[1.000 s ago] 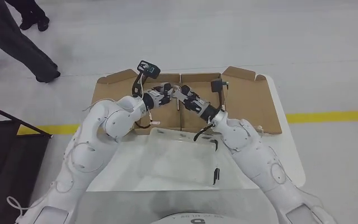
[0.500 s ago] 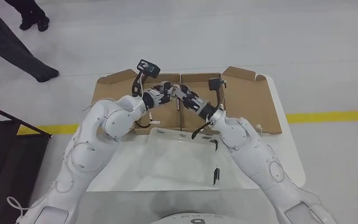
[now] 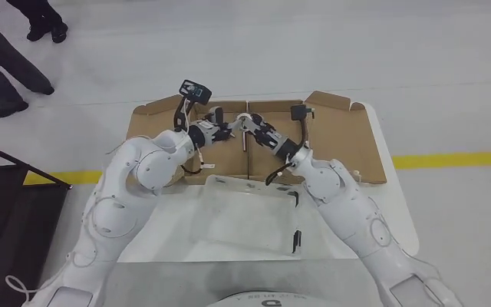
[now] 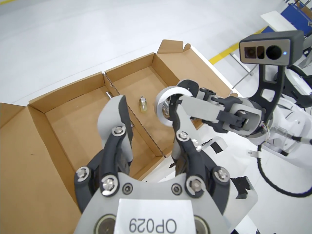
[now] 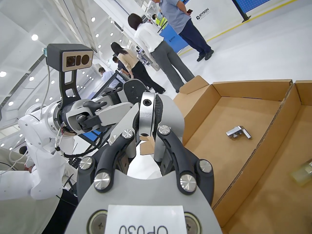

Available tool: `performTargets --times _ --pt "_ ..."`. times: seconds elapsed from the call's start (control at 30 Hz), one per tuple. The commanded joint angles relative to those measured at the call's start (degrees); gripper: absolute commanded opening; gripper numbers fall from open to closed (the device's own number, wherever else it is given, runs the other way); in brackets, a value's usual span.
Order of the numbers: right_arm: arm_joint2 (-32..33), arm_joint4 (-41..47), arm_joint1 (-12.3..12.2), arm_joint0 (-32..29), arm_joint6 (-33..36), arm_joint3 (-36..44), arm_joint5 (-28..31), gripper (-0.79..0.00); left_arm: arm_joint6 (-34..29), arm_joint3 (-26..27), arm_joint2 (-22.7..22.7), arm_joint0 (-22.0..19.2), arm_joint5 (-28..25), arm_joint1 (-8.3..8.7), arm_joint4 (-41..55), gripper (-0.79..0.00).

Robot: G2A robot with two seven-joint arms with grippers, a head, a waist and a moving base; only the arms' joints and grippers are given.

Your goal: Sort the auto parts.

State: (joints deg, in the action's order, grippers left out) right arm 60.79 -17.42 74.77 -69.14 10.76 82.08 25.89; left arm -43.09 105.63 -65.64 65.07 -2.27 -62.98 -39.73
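Right gripper [image 5: 151, 113] pinches the ring [image 5: 146, 120] above the box [image 3: 337, 142] divider, having just taken it over from the left; left gripper [image 4: 148, 103] stands spread wide just beside the ring.

A silver metal ring [image 5: 146, 108] stands on edge in the jaws of the right gripper [image 5: 149, 115], above the cardboard box [image 5: 243, 91]. A chrome bracket [image 5: 237, 132] lies flat in one compartment, a pale yellowish stud [image 4: 143, 103] in the neighbouring one.
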Motion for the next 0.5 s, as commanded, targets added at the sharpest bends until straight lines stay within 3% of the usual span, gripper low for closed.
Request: performTargets --times 0.0,0.27,0.47 --pt "0.72 0.91 -0.03 0.13 -0.18 -0.75 0.32 -0.785 0.31 0.82 -1.57 1.38 -0.02 0.26 -0.06 0.0" --pt "5.54 16.82 -0.31 0.65 2.84 -3.87 5.79 -0.785 2.04 1.97 -6.54 5.79 -1.97 0.91 3.66 0.0" --pt "5.17 20.67 0.84 5.86 -2.48 -11.78 1.02 -0.785 2.04 1.97 -6.54 5.79 -1.97 0.91 3.66 0.0"
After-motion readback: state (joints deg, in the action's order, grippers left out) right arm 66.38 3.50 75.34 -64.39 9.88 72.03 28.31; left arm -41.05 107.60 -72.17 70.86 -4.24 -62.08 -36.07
